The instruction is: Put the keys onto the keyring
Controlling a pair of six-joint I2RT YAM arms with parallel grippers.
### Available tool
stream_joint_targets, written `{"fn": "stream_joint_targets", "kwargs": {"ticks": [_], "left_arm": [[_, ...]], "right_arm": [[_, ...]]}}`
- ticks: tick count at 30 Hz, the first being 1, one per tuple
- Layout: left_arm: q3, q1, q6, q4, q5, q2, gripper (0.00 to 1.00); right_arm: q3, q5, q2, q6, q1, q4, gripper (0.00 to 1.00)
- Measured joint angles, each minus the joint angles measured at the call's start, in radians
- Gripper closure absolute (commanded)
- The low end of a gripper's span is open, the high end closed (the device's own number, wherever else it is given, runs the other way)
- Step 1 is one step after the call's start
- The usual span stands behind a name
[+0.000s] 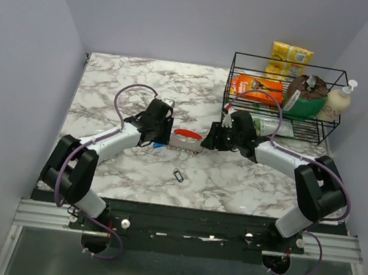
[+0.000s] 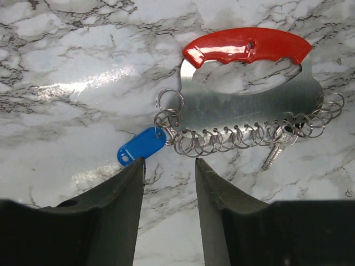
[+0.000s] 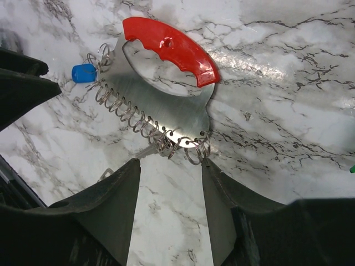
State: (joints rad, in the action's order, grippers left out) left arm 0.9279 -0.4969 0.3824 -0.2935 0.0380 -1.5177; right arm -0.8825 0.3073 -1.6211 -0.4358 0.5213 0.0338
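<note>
open, empty left pincer (image 2: 170, 162) and right pincer (image 3: 171, 162) flank the red-handled silvery keyring (image 2: 247, 47) at nine and three o'clock, seemingly to brace it.

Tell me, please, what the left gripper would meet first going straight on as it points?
Probably the wire rings beside the blue tag, on the near edge of the keyring, though height above the table is unclear.
</note>
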Motion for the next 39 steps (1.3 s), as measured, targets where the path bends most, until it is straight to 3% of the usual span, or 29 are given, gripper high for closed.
{"fn": "stream_joint_targets", "kwargs": {"ticks": [7,17,20,22,28,39], "left_arm": [[0.065,-0.048,-0.046,-0.015,-0.001,-0.064,0.51],[0.122,-0.068,-0.07,-0.049,0.03,-0.179,0.67],[0.131,-0.07,-0.072,-0.057,0.043,-0.202,0.68],[0.132,-0.072,-0.072,-0.062,0.052,-0.211,0.72],[0.132,-0.075,-0.072,-0.068,0.061,-0.225,1.0],[0.14,-0.075,-0.038,-0.055,0.063,-0.225,1.0]], "right_arm": [[-0.002,0.013,0.0,0.008,0.0,-0.006,0.43],[-0.002,0.014,0.017,0.011,0.0,-0.014,0.43],[-0.002,0.014,0.023,0.016,0.0,-0.017,0.43],[-0.003,0.014,0.028,0.018,0.0,-0.027,0.43],[-0.005,0.014,0.032,0.021,0.0,-0.036,0.43],[-0.012,0.014,0.037,0.031,0.0,-0.039,0.43]]}}
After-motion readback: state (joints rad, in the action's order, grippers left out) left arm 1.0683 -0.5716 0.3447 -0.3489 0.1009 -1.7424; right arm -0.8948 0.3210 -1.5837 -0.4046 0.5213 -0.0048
